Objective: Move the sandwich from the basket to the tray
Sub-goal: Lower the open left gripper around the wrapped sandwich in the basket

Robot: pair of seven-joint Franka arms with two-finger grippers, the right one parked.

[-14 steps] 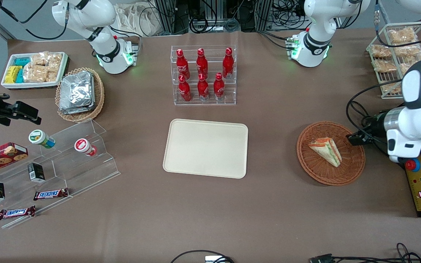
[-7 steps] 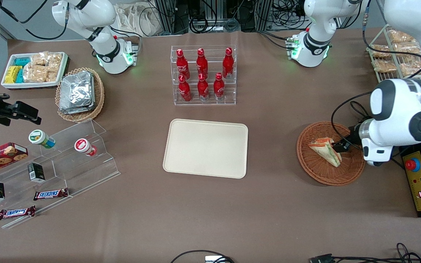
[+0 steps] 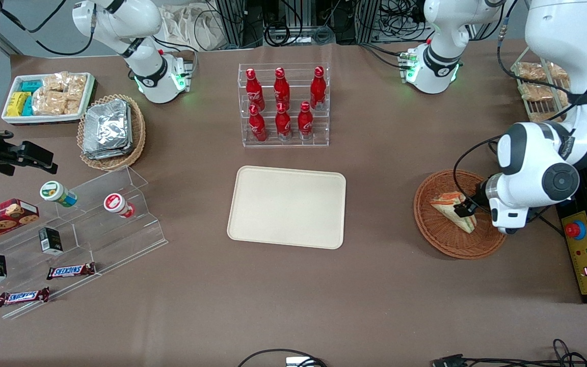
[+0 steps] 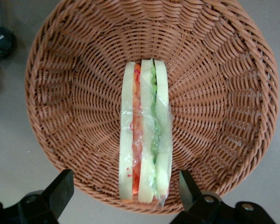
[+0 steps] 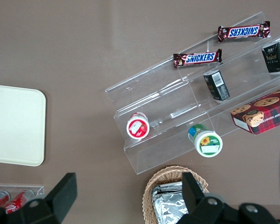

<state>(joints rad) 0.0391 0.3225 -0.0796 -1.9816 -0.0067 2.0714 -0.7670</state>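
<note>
One brown table [image 3: 390,285], tool [image 4: 126,189] spread over basketed sandwich [image 4: 145,135], cables.

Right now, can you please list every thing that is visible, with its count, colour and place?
sandwich: one, white bread with green, orange and red layers, in the basket
basket: one, reddish-brown wicker, toward the working arm's end of the table
tray: one, cream-beige, middle of the table
cola bottles: six, red, in a clear rack farther from the front camera than the tray
foil packs: a silver stack, in a tan wicker basket toward the parked arm's end
Snickers bars: two, brown, on a clear stepped stand
gripper: one, black fingers open, straddling the sandwich above the basket
</note>
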